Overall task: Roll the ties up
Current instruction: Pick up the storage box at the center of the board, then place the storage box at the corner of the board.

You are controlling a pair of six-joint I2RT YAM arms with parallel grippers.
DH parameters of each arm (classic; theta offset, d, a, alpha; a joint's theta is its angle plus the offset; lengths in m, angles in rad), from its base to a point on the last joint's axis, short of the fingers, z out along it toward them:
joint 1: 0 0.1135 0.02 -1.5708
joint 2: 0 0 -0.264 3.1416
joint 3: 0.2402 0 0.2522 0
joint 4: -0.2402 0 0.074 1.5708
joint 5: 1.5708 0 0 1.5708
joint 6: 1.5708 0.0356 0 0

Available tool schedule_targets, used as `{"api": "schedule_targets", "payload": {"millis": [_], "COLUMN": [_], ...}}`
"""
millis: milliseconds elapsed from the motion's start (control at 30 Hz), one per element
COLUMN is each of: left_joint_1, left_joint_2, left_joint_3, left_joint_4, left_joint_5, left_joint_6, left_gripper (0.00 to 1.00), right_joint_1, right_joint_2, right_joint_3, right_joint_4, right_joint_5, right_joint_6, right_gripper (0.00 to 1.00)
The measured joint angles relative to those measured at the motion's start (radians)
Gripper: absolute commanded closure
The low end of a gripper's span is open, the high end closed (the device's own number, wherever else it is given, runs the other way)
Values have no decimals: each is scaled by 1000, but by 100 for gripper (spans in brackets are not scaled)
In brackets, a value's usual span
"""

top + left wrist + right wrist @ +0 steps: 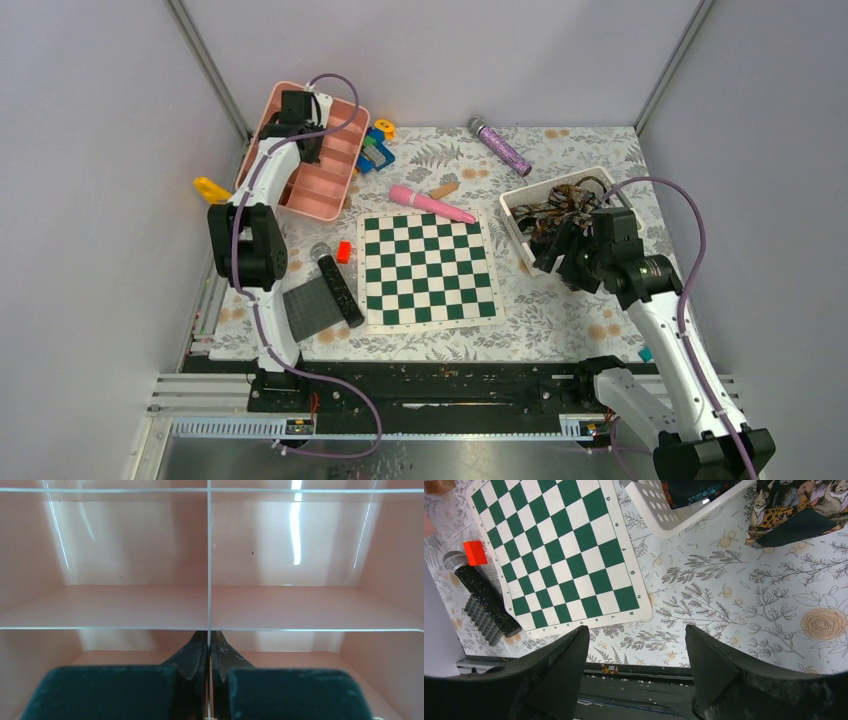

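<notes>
Looking down from the top external view, the ties point(562, 208) sit tangled in a white basket point(520, 200) at the table's right, so no single long axis can be read. The right gripper point(553, 258) hangs by the basket's near-left corner, its arm folded and its wrist tipped down. The left gripper point(300, 125) is stretched well away over a pink tray point(330, 190). From the left wrist, its fingers point(192, 655) are closed on a tray divider. From the right wrist, the fingers point(559, 670) stand wide apart over bare mat with nothing between them. One tie end point(791, 510) lies beyond them to the right, just beside the basket.
</notes>
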Motion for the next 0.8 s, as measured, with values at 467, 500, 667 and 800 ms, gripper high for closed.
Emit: {"api": "schedule_targets", "payload": {"millis": [467,500,667,800], "left_joint_1": [68,69,70,64], "left_joint_2": [167,177,188,198], "left_joint_3": [179,195,208,209], "left_joint_4": [9,9,8,10], "left_joint_5": [-27,-34,-68,-116], "left_joint_6": [59,64,68,69], "left_gripper": [100,100,100,100], "right_joint_1": [0,0,0,0], "right_joint_2": [126,130,146,155], "right_joint_3": [0,0,0,0], "right_joint_4": [18,19,21,23], "right_joint_5": [-2,-2,-2,-2], "right_joint_6": [-9,-10,-11,-11], "right_gripper": [22,22,22,22]}}
